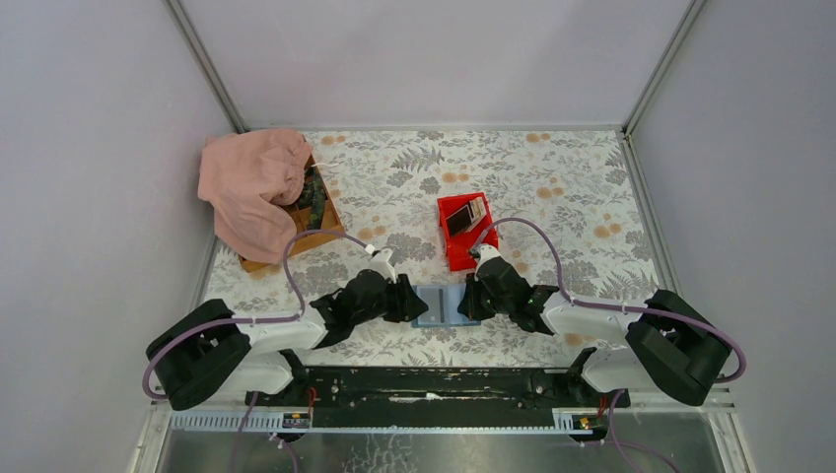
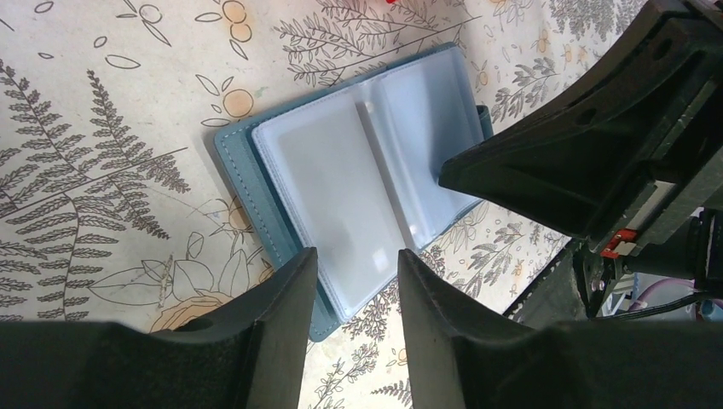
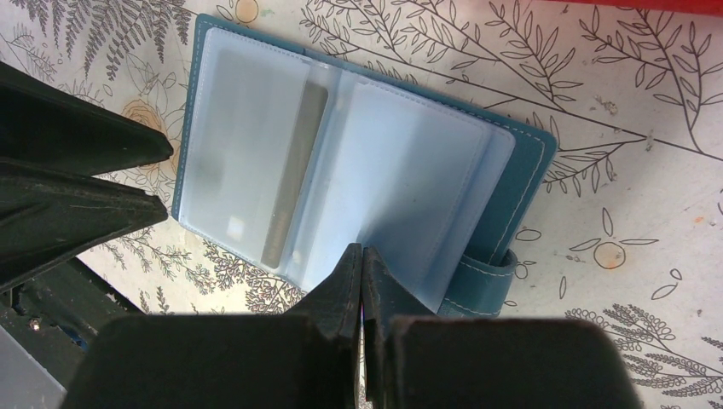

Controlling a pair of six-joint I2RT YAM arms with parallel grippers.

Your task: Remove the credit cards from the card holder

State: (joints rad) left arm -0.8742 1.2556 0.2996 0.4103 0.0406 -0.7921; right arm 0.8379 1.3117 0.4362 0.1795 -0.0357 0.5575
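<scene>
The blue card holder (image 1: pixel 441 305) lies open on the floral table between my two grippers, its clear plastic sleeves (image 2: pixel 341 179) facing up. The sleeves look empty apart from a thin grey strip (image 3: pixel 294 170) at the fold. Several credit cards (image 1: pixel 465 215), dark and tan, lie in the red bin (image 1: pixel 455 251) behind it. My left gripper (image 2: pixel 356 256) is open, its fingers straddling the holder's left edge. My right gripper (image 3: pixel 362 256) is shut, its tip resting on the right-hand sleeve (image 3: pixel 426 187) beside the snap strap (image 3: pixel 482 285).
A pink cloth (image 1: pixel 251 182) is draped over a wooden box (image 1: pixel 325 219) at the back left. Grey walls close in the table on three sides. The arms' black base rail (image 1: pixel 434 384) runs along the near edge.
</scene>
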